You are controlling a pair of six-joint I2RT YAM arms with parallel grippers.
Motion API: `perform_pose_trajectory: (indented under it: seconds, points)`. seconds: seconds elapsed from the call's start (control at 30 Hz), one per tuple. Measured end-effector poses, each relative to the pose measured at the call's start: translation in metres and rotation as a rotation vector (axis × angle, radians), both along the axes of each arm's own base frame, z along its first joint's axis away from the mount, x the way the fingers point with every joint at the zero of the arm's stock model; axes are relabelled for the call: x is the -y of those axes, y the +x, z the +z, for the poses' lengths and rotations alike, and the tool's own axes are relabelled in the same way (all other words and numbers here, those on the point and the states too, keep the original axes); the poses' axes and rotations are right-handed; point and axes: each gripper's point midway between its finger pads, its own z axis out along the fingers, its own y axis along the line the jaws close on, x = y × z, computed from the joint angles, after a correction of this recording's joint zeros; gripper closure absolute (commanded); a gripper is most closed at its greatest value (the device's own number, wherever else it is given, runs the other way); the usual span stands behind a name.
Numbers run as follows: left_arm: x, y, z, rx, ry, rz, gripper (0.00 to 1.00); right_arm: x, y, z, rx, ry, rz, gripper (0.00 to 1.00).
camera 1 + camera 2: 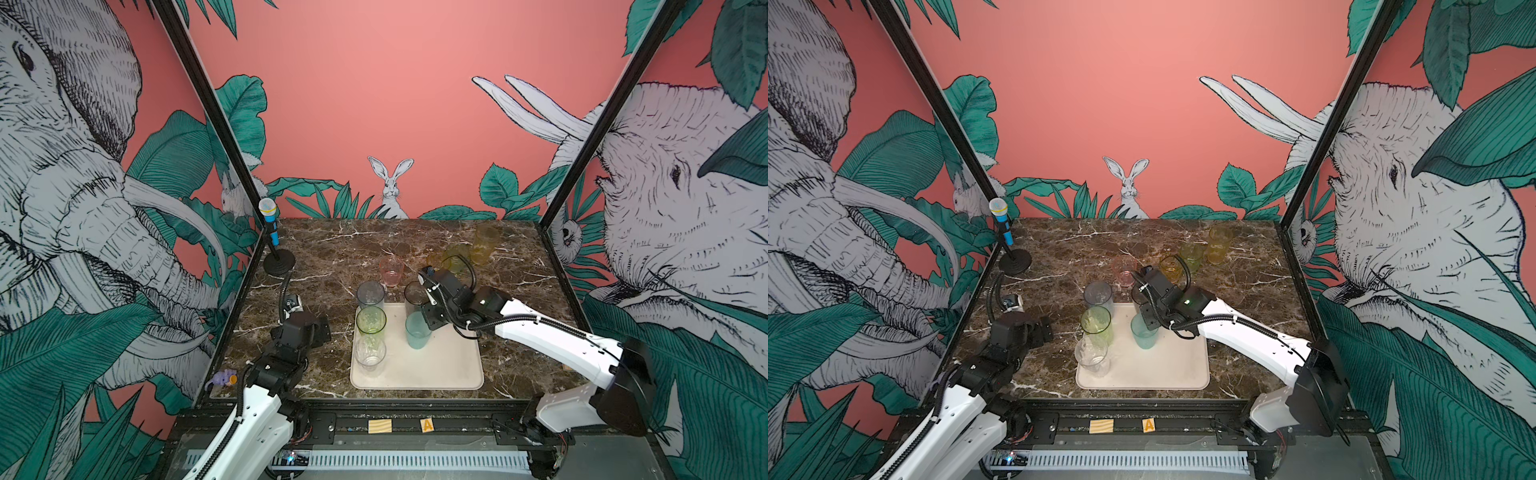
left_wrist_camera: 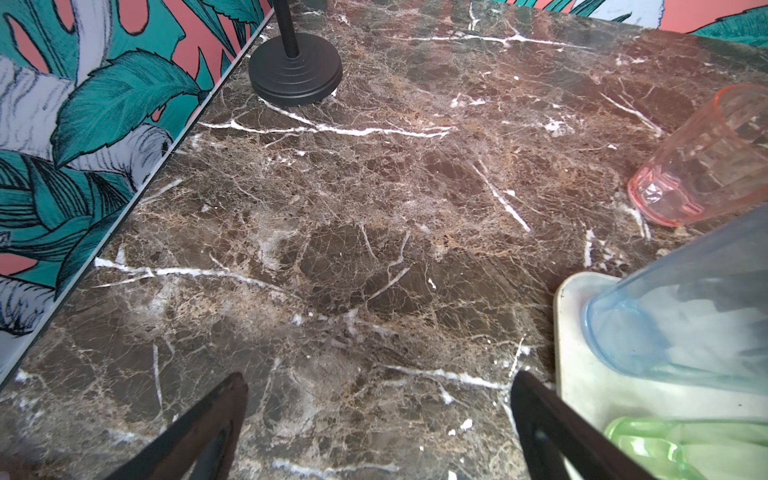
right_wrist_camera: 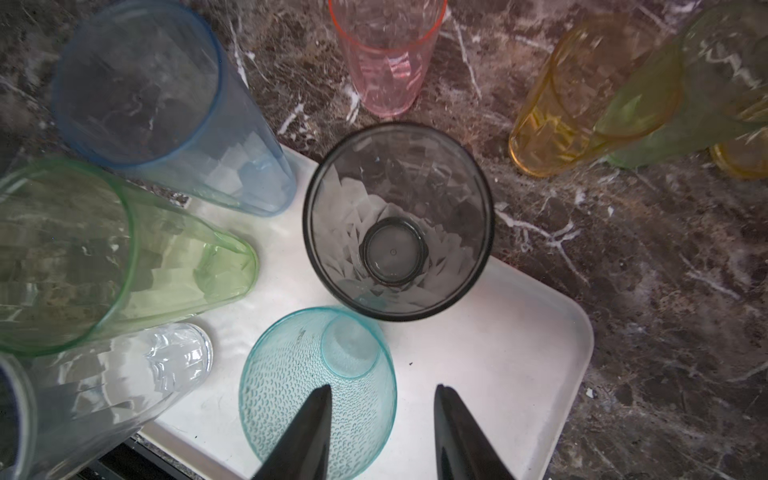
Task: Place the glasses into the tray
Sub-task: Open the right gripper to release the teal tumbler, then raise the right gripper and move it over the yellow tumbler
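Note:
The cream tray (image 1: 436, 365) lies at the front middle of the marble table. Standing in it are a grey-blue glass (image 1: 370, 295), a green one (image 1: 371, 321), a clear one (image 1: 370, 351), a teal one (image 3: 316, 382) and a smoky dark one (image 3: 399, 232). Pink (image 1: 391, 271), amber (image 3: 552, 120) and yellow (image 1: 485, 245) glasses stand on the marble behind the tray. My right gripper (image 3: 384, 392) is open above the teal glass, one finger over its mouth and the other outside its rim. To the left of the tray, my left gripper (image 2: 378, 378) is open over bare marble.
A toy microphone on a black round stand (image 1: 279, 264) is at the back left corner. A small purple toy (image 1: 222, 378) lies at the table's front left edge. Two flat labels (image 1: 380, 427) sit on the front rail. Printed walls close the sides and back.

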Motion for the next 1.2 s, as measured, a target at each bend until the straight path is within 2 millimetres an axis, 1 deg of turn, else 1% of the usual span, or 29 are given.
perform_pose_trajectory:
  seconds: [0.13,0.27,0.4,0.5,0.6,0.7,0.77,0.87,1.0,1.2]
  points:
    - [0.000,0.000,0.000,-0.001,0.001,0.000,0.00,0.005,0.008,0.029,0.077,0.013,-0.001,0.55]
    - [0.000,0.000,-0.001,-0.007,0.006,-0.002,0.00,0.011,0.019,0.053,0.141,0.020,-0.011,0.54]
    - [0.000,0.000,-0.003,-0.016,0.012,-0.004,0.00,0.019,0.035,0.077,0.203,0.028,-0.037,0.51]
    - [0.000,0.000,-0.004,-0.022,0.016,-0.005,0.00,0.027,0.047,0.090,0.238,0.032,-0.060,0.45]
    - [0.000,0.000,-0.006,-0.028,0.020,-0.006,0.00,0.040,0.060,0.102,0.270,0.029,-0.094,0.40]
    - [0.000,0.001,-0.005,-0.029,0.025,-0.008,0.01,0.056,0.075,0.118,0.307,0.027,-0.136,0.33]
    - [0.000,0.002,-0.004,-0.030,0.028,-0.008,0.01,0.066,0.088,0.131,0.338,0.032,-0.170,0.29]
    - [0.000,0.003,-0.003,-0.033,0.035,-0.009,0.00,0.082,0.107,0.145,0.375,0.034,-0.218,0.21]
    - [0.000,0.003,-0.005,-0.040,0.039,-0.009,0.00,0.101,0.133,0.148,0.395,0.018,-0.285,0.18]
    - [0.000,0.003,-0.005,-0.040,0.039,-0.009,0.01,0.129,0.178,0.134,0.367,-0.021,-0.389,0.14]
